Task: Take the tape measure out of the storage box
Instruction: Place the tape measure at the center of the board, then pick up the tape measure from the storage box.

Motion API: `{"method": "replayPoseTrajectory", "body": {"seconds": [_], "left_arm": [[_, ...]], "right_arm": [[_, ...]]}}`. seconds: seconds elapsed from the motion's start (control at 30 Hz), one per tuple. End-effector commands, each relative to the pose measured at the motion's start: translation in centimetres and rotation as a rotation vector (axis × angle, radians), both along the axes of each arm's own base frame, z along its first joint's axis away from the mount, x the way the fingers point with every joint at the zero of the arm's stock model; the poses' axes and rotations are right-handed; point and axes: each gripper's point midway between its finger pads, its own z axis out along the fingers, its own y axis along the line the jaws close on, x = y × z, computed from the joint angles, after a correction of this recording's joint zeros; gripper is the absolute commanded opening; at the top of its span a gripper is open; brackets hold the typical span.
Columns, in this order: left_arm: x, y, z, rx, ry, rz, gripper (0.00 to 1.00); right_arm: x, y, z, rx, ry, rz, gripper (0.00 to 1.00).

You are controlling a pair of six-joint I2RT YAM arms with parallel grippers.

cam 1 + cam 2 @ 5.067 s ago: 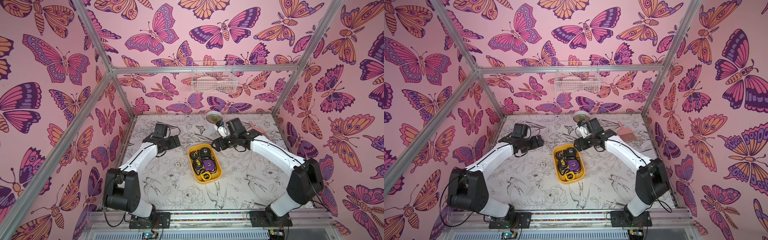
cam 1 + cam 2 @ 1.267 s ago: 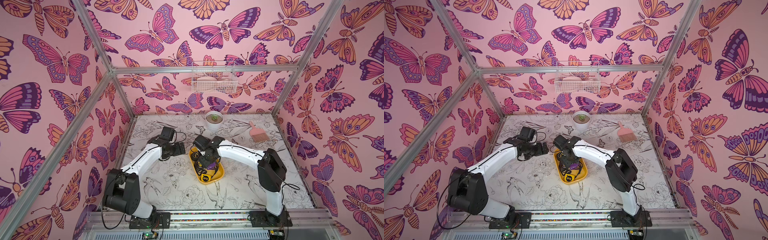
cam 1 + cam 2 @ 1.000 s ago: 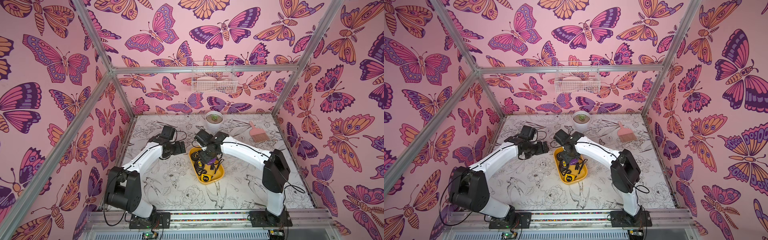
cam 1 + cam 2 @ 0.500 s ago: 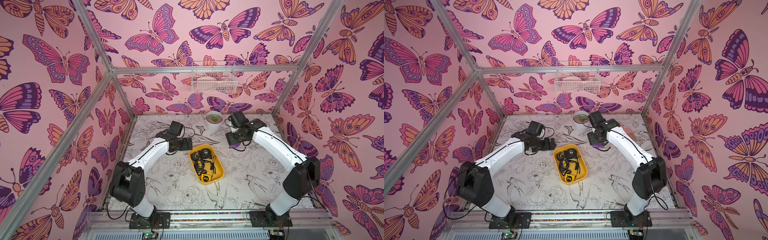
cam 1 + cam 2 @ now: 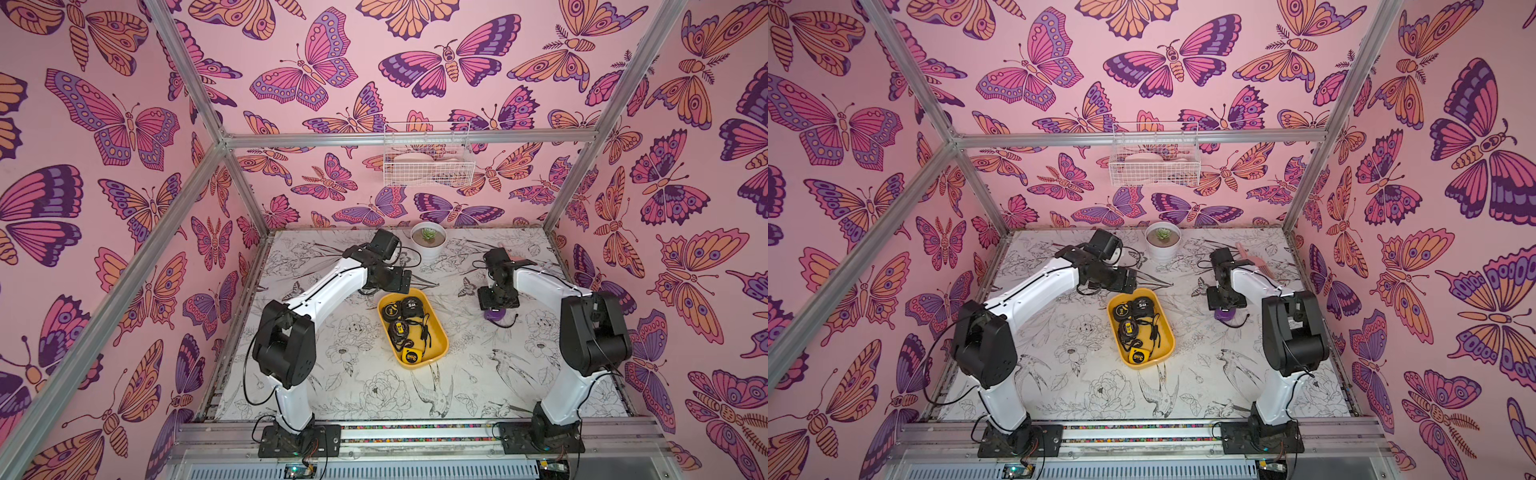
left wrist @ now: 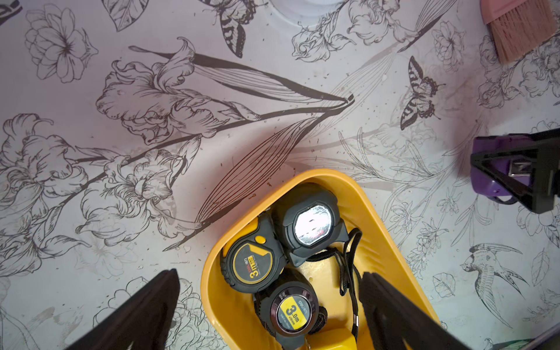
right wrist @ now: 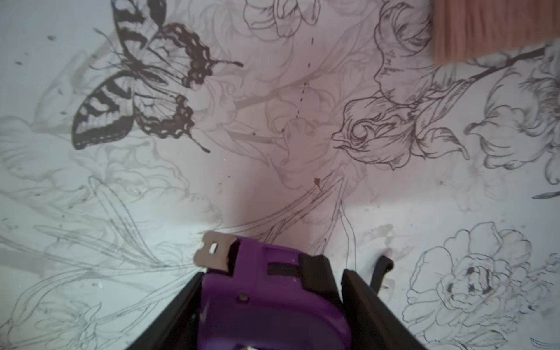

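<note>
— Where my right arm reaches, what does it hold?

— My right gripper is clamped on a purple tape measure. The tape measure is outside the yellow storage box, to the right of it and well apart, low over the flower-printed table. I cannot tell whether it touches the table. Its metal hook juts out past the fingers.

— And the left one?

— My left gripper hangs over the far end of the storage box, jaws spread wide, nothing between them. Inside lie three black tape measures and, at the near end, a yellow tape measure. A potted succulent stands at the far edge, and a pink brush lies far right.
</note>
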Motion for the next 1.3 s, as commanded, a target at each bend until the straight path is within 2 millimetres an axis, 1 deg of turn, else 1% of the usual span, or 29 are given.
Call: {"method": "replayPoseTrajectory", "body": {"seconds": [0.0, 0.17, 0.27, 0.3, 0.43, 0.47, 0.5, 0.57, 0.6, 0.77, 0.8, 0.87, 0.93, 1.0, 1.03, 1.1, 1.17, 1.27], "left_arm": [[-1.0, -0.4, -0.8, 0.053, 0.047, -0.045, 0.99], [-1.4, -1.5, -2.0, 0.06, 0.088, -0.064, 1.0], [-1.6, -2.1, -2.4, 0.065, 0.111, -0.076, 1.0], [-1.7, -2.2, -2.3, 0.065, 0.113, -0.08, 1.0], [-2.2, -3.0, -2.3, 0.063, 0.126, -0.1, 0.99], [-2.4, -3.2, -2.5, 0.067, 0.133, -0.104, 1.0], [-2.6, -3.3, -2.7, 0.072, 0.141, -0.107, 1.0], [-3.1, -3.3, -3.2, 0.085, 0.157, -0.113, 1.0], [-3.4, -3.4, -3.4, 0.09, 0.162, -0.116, 1.0], [-4.3, -4.8, -4.7, 0.095, 0.198, -0.146, 0.99], [-4.4, -5.1, -5.1, 0.099, 0.208, -0.147, 0.99], [-4.6, -5.4, -5.7, 0.111, 0.221, -0.148, 0.98], [-4.5, -5.3, -6.4, 0.125, 0.227, -0.136, 0.98], [-4.3, -5.4, -7.1, 0.147, 0.228, -0.139, 0.96], [-4.2, -5.5, -7.4, 0.157, 0.225, -0.144, 0.96], [-4.3, -5.6, -8.0, 0.171, 0.239, -0.145, 0.93], [-4.8, -5.7, -7.8, 0.178, 0.249, -0.143, 0.91], [-5.3, -5.1, -6.7, 0.192, 0.236, -0.112, 0.92]], "right_arm": [[1.9, 0.4, 0.2, 0.033, -0.072, -0.015, 0.57], [1.7, -0.1, -1.2, 0.016, -0.08, -0.045, 0.6], [1.7, -0.6, -1.3, -0.007, -0.086, -0.068, 0.63], [1.8, -0.7, -1.1, -0.012, -0.094, -0.07, 0.66], [1.8, -0.9, -0.6, -0.028, -0.086, -0.065, 0.81], [1.9, -0.9, -0.6, -0.024, -0.088, -0.063, 0.87], [1.9, -0.9, -0.5, -0.023, -0.091, -0.062, 1.0], [2.0, -0.7, 0.3, -0.006, -0.107, -0.07, 0.99], [2.1, -0.7, 1.1, 0.004, -0.123, -0.078, 0.99], [2.5, 0.5, 6.9, 0.083, -0.234, -0.055, 0.99], [2.3, 0.5, 7.7, 0.08, -0.243, -0.046, 0.99], [1.8, 0.8, 8.7, 0.085, -0.251, -0.027, 0.99], [1.2, 1.1, 9.2, 0.089, -0.254, -0.017, 0.99], [0.5, 1.4, 9.0, 0.096, -0.244, -0.01, 0.99], [0.1, 1.6, 9.4, 0.106, -0.257, -0.008, 0.99], [-0.5, 2.0, 9.5, 0.129, -0.256, 0.005, 0.99], [-0.9, 2.3, 9.3, 0.137, -0.249, 0.011, 0.99], [-1.2, 2.5, 9.2, 0.142, -0.246, 0.02, 0.99]]}}
